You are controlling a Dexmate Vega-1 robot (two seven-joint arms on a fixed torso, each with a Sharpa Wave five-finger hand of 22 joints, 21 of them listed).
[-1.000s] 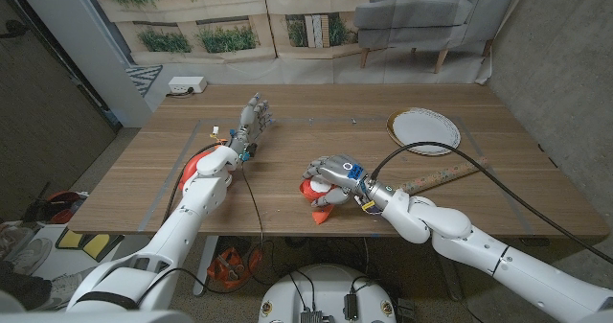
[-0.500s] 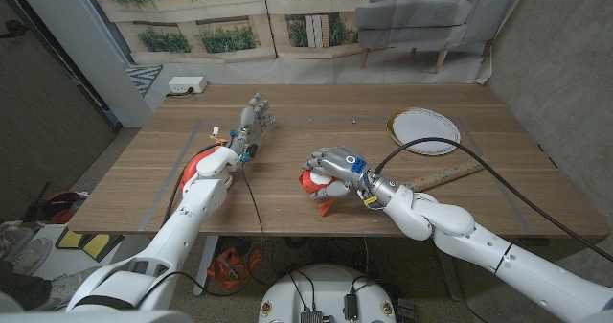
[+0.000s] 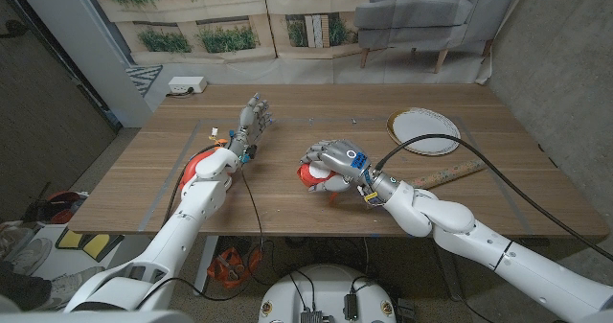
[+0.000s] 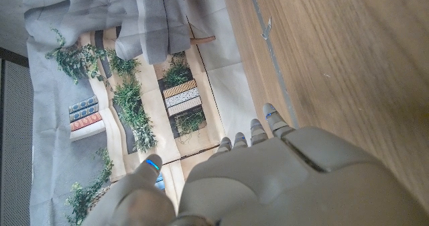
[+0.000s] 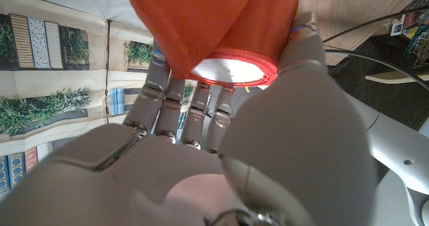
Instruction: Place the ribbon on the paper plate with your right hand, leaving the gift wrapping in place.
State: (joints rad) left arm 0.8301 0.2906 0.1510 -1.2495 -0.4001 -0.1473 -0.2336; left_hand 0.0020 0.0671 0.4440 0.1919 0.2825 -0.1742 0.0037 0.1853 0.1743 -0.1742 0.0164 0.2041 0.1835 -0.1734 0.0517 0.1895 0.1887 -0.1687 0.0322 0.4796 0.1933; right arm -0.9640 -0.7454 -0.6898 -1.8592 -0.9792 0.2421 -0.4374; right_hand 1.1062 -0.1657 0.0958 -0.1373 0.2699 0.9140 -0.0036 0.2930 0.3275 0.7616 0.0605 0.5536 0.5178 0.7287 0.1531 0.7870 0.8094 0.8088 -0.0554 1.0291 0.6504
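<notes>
The right hand [image 3: 332, 160] has come up and slid toward the paper plate [image 3: 423, 129] over the last second, and the ribbon [image 3: 311, 174] has come with it: a second ago the red spool and a loose tail were already in the hand, lower over the table, and now the spool rides under the fingers, higher up. I take that to mean the pickup has worked and the carry is under way, though the hand is only part of the way there, well short of the plate.

From the right wrist view the fingers [image 5: 175, 102] are curled around the ribbon [image 5: 221, 31], with the thumb on one side of the red spool and the others on the other side; its white core shows between them. So this hand is closed on the ribbon, not spread.

The gift wrapping [image 3: 442, 174], a long roll, lies on the table [image 3: 287, 131] on the near side of the plate, beside the right forearm and untouched by the hand. The black cable loops over it, which may be worth watching during the carry.

The left hand [image 3: 253, 118] waits far from the plate on the other side, fingers apart and extended, holding nothing.
</notes>
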